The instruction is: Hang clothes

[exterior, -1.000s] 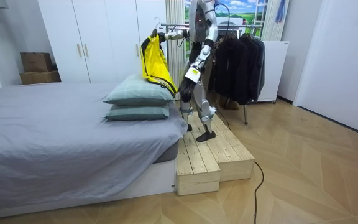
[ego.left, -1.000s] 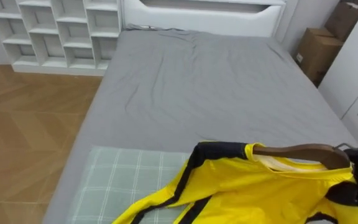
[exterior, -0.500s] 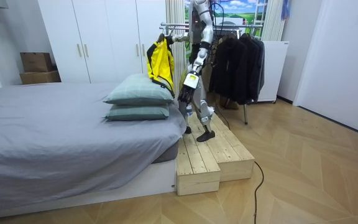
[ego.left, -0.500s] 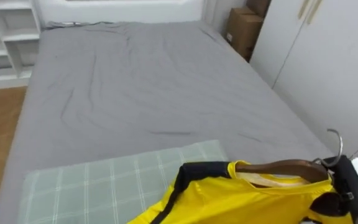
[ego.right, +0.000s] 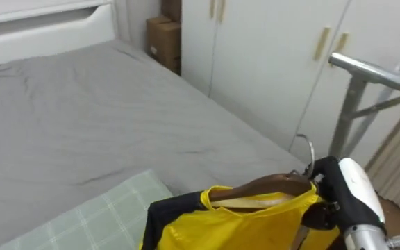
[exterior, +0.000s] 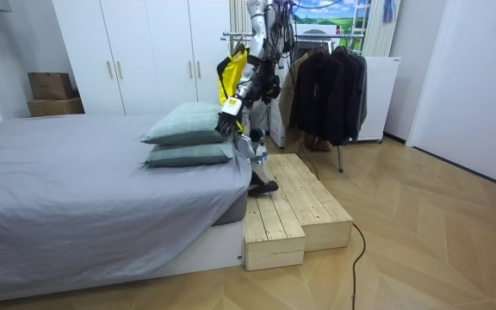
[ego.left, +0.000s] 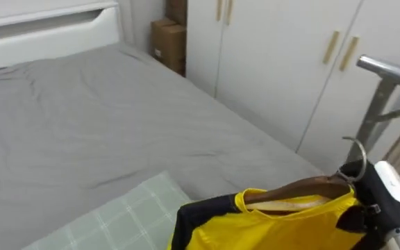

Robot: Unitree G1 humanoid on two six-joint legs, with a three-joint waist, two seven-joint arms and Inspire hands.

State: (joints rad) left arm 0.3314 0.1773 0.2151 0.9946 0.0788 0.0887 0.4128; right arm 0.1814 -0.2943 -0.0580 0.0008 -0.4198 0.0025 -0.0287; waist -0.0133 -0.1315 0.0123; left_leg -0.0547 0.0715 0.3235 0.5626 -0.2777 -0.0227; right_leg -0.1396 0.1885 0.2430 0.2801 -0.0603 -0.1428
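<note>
The yellow garment [ego.left: 283,223] with black trim hangs on a brown wooden hanger [ego.left: 304,189], lifted in the air above the pillows at the side of the bed. The right hand [ego.left: 368,203] carries it, its dark fingers clenched about the hanger just under the metal hook [ego.left: 357,148]. The hook stands free, below the clothes rack's steel rail [ego.left: 387,68] and apart from it.

The left hand [exterior: 227,125] hangs low at the robot's side, near the pillows; whether its fingers are curled I cannot tell.

Two cardboard boxes [ego.left: 169,40] stand stacked in the corner by the white wardrobe [ego.left: 269,62], whose doors with pale gold handles are shut; what either holds is hidden.

A green checked pillow [ego.left: 120,215] lies under the garment on the bed [ego.left: 82,118], which has a grey sheet and a white headboard [ego.left: 47,19]. The robot stands on pale wooden steps [exterior: 293,207] between the bed and the rack, where dark clothes [exterior: 327,82] hang. The floor [exterior: 429,241] is wood parquet.
</note>
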